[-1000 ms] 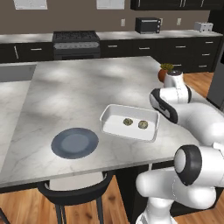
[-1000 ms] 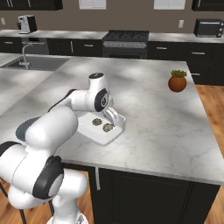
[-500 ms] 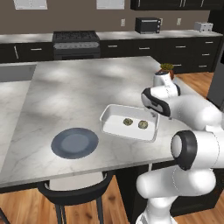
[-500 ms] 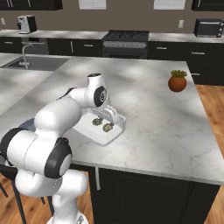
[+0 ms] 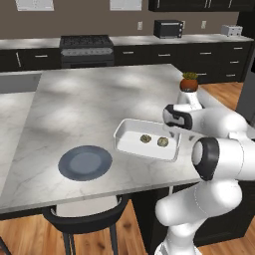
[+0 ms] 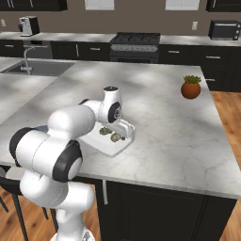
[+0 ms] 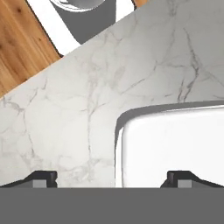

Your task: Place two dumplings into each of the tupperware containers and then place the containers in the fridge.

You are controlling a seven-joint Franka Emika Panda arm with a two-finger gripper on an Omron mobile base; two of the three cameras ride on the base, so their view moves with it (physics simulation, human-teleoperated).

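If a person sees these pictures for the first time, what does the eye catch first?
First, the white tray near the front edge of the marble island, with two dumplings side by side inside. The open gripper hangs over one end of the tray. A blue-grey plate lies left of it, and a potted plant stands at the far right corner.

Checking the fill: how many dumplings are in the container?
2. Both lie side by side in the container: one dumpling toward the plate, the other nearer the arm.

Glossy plastic-looking tupperware container (image 5: 130,144) on polished marble counter (image 5: 89,104).
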